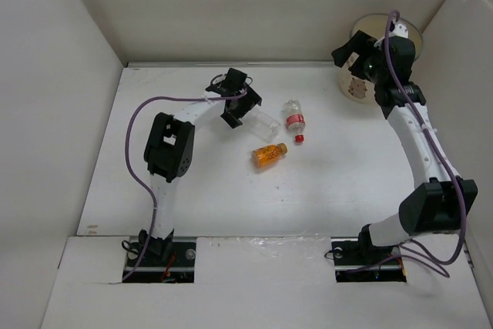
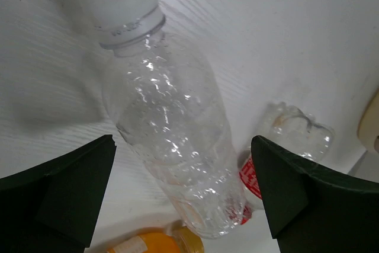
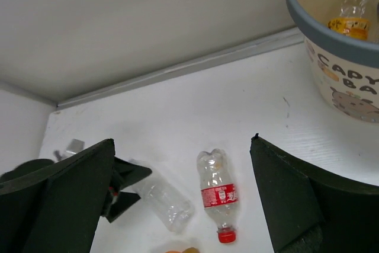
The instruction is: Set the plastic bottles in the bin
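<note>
Bin [image 3: 323,38]: round paper tub with a cream wall, a grey-blue rim, a cartoon animal and "CAPY" lettering. It sits at the far right corner of the desk [image 1: 192,190]. Inside is one yellow-capped bottle [image 3: 352,7] with a yellow label, against the inner wall. The rest of the interior is out of sight.

Three bottles lie close together mid-desk:
- clear bottle [image 2: 172,140]: thin crinkled plastic, white cap with a blue top
- red-labelled bottle [image 3: 217,194]: red cap, dented body
- orange bottle [image 1: 269,155]: short and stubby

Left claw [image 2: 183,164]: jaws wide apart, dark fingers [image 2: 71,188] either side of the clear bottle, a gap on each side.

Right claw [image 3: 183,146]: jaws wide apart, nothing between them, raised near the bin.
</note>
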`<state>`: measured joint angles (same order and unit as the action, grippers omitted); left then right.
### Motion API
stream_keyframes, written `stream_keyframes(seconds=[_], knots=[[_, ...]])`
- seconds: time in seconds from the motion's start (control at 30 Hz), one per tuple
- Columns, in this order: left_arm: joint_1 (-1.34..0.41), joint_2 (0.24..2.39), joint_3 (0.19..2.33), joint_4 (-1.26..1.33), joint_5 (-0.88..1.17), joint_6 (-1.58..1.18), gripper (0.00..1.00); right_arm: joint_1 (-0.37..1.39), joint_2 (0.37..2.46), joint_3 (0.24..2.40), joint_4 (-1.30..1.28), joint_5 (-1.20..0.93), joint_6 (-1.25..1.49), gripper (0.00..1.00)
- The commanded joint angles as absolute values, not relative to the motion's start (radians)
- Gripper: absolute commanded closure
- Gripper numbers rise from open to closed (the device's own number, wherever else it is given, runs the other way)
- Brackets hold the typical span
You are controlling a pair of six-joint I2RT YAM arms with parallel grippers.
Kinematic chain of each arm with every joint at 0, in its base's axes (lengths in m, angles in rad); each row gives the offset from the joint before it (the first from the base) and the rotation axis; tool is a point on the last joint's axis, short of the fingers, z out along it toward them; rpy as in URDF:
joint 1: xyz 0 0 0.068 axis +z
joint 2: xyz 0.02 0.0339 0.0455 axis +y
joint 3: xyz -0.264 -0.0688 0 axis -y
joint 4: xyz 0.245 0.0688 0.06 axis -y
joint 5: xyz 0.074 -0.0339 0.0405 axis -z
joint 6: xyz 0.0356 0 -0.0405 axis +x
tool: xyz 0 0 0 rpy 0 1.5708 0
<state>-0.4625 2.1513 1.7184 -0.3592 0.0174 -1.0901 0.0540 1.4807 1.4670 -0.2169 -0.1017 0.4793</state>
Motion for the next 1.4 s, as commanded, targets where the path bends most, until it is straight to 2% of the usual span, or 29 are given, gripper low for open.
stream_keyframes(seconds=[0.0,0.07,0.1,0.13,0.23,0.3,0.4,0.57,0.7,0.83,1.0,1.13,1.2,1.23,1.27,1.3,1.33,1.37], knots=[[-0.453,2.168,1.74,-0.393,-0.009,-1.124,0.07,0.074,1.414,1.46,-0.143,-0.143,0.489,0.0],[-0.453,2.192,1.74,-0.393,-0.021,-1.134,0.12,0.097,1.393,1.46,-0.143,-0.156,0.454,0.0],[-0.442,2.192,1.74,-0.393,-0.034,-1.134,0.22,0.113,1.393,1.46,-0.153,-0.156,0.431,0.0],[-0.442,2.207,1.75,-0.393,-0.043,-1.118,0.57,0.15,1.381,1.46,-0.153,-0.147,0.379,0.0],[-0.433,2.232,1.805,-0.443,-0.069,-1.103,0.67,0.192,1.371,1.46,-0.204,-0.156,0.333,0.0],[-0.422,2.244,1.821,-0.457,-0.069,-1.076,0.82,0.204,1.347,1.43,-0.213,-0.205,0.321,0.0],[-0.413,2.203,1.836,-0.428,-0.069,-0.996,0.96,0.244,1.335,1.375,-0.192,-0.34,0.279,0.0],[-0.413,1.967,1.718,-0.18,0.072,-0.813,1.0,0.322,1.365,1.328,-0.17,-0.454,0.226,0.0],[-0.413,1.853,1.62,-0.088,0.242,-0.715,1.0,0.382,1.41,1.318,-0.161,-0.416,0.204,0.0],[-0.413,1.764,1.516,0.024,0.408,-0.715,1.0,0.439,1.469,1.328,-0.13,-0.407,0.204,0.0],[-0.446,1.695,1.445,0.139,0.508,-0.715,1.0,0.479,1.566,1.4,-0.118,-0.331,0.193,0.0],[-0.456,1.652,1.398,0.245,0.594,-0.773,1.0,0.488,1.635,1.442,-0.118,-0.356,0.215,0.01],[-0.456,1.638,1.388,0.262,0.603,-0.782,1.0,0.498,1.646,1.442,-0.107,-0.386,0.225,0.07],[-0.456,1.638,1.388,0.274,0.603,-0.782,1.0,0.499,1.66,1.442,-0.098,-0.397,0.225,0.37],[-0.456,1.629,1.388,0.275,0.603,-0.782,0.86,0.499,1.67,1.451,-0.098,-0.397,0.225,0.59],[-0.456,1.617,1.388,0.275,0.594,-0.782,0.66,0.499,1.671,1.451,-0.098,-0.397,0.238,0.76],[-0.456,1.617,1.388,0.275,0.578,-0.782,0.42,0.499,1.671,1.451,-0.098,-0.397,0.238,0.85],[-0.456,1.589,1.388,0.259,0.531,-0.782,0.05,0.499,1.671,1.451,-0.098,-0.382,0.247,0.97]])
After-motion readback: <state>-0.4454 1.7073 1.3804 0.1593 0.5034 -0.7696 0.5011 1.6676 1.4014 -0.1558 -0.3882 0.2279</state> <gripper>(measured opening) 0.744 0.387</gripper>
